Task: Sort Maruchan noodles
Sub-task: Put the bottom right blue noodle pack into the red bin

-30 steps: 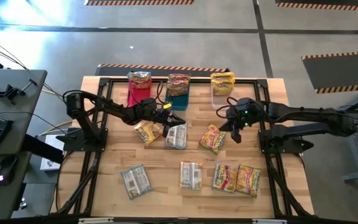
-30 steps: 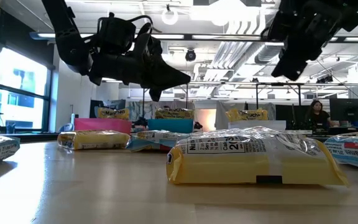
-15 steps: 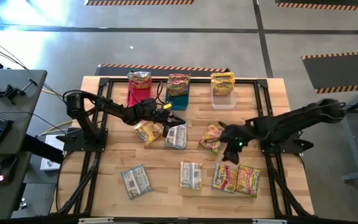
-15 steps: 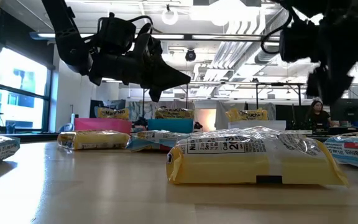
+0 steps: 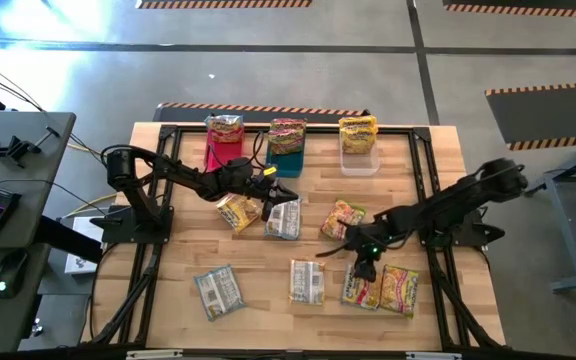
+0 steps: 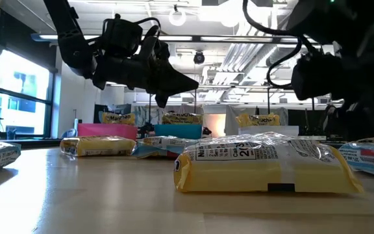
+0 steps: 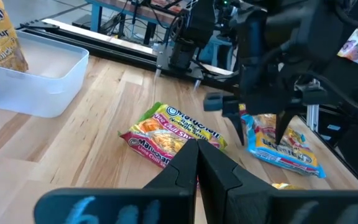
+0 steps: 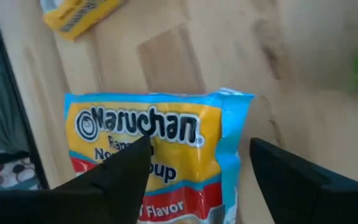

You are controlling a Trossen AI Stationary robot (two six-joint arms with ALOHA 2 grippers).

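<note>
Right gripper [image 5: 360, 268] I see wide open, empty, above a blue-edged yellow packet [image 8: 157, 152] near the front; left gripper [image 5: 286, 195] is closed, empty.

bare counter [image 5: 438, 160] lies open right of the clear bin [image 5: 359, 160], and along the left edge beside the grey packet [image 5: 217, 291]. the front row of packets [image 5: 380, 286] crowds the right gripper [image 5: 359, 266]; the left gripper [image 5: 276, 189] hangs over the middle packets [image 5: 261, 214].

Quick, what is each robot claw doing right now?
Left gripper: closed, holding nothing.
Right gripper: open above a Maruchan packet, not gripping it.
</note>
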